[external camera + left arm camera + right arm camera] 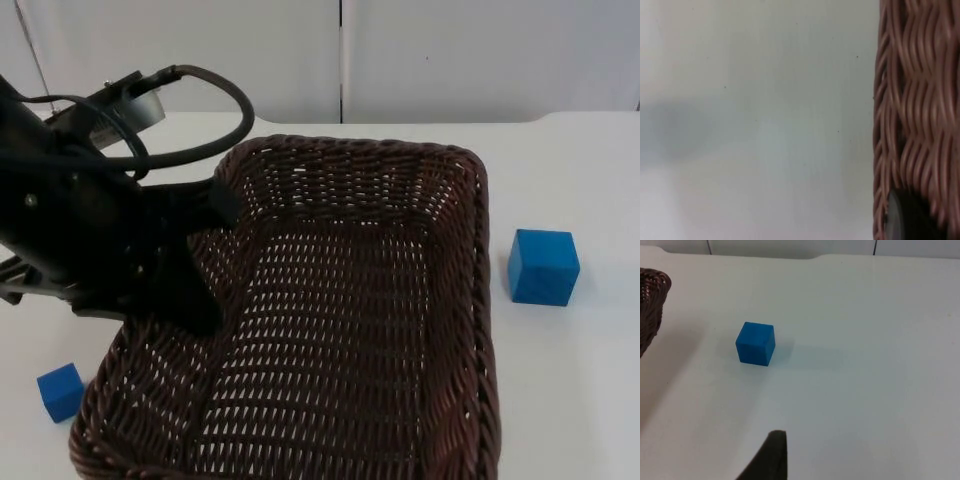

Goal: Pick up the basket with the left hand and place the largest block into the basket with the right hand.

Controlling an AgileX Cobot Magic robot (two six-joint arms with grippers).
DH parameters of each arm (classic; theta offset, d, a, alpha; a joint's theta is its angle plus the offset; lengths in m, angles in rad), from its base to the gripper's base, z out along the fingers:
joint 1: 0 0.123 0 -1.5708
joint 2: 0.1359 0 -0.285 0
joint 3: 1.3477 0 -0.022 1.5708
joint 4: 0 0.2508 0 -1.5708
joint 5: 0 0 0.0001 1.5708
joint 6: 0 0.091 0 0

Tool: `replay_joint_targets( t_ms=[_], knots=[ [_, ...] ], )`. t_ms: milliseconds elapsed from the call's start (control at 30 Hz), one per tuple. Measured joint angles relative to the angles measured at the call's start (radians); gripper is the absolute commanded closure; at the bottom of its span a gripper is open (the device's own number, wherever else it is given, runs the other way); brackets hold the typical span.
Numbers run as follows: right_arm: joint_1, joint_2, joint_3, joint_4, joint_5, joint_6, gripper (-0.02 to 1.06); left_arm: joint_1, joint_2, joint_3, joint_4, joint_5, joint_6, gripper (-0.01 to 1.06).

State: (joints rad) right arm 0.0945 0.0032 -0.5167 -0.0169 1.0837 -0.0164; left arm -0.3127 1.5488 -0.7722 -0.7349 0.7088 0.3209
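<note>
A dark brown wicker basket [455, 330] is held up off the table and is empty inside. My left gripper [197, 298] is shut on its left rim. In the left wrist view the woven wall [917, 100] runs beside a black fingertip [905, 220]. The largest blue block [543, 266] sits on the white table just right of the basket, seen too as a cube [755, 344] in the right wrist view. My right gripper [769, 460] hovers above the table short of that block, apart from it. A corner of the basket [651, 300] shows beside the cube.
A smaller blue block [61, 391] lies on the table by the basket's front left corner. The grey partition wall [450, 55] closes the far edge of the table. Bare white table [875, 380] surrounds the large block.
</note>
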Motion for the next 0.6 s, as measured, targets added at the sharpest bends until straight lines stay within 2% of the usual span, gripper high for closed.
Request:
replay_joint_targets(
  t_ms=[467,600],
  knots=[
    [0.000,0.002,-0.002,0.000,-0.004,0.000,0.00,0.000,0.000,0.000,-0.003,-0.004,0.002,1.05],
    [0.000,0.058,-0.034,0.000,-0.037,0.000,0.00,0.000,0.000,0.000,-0.005,-0.006,0.002,1.05]
  ],
)
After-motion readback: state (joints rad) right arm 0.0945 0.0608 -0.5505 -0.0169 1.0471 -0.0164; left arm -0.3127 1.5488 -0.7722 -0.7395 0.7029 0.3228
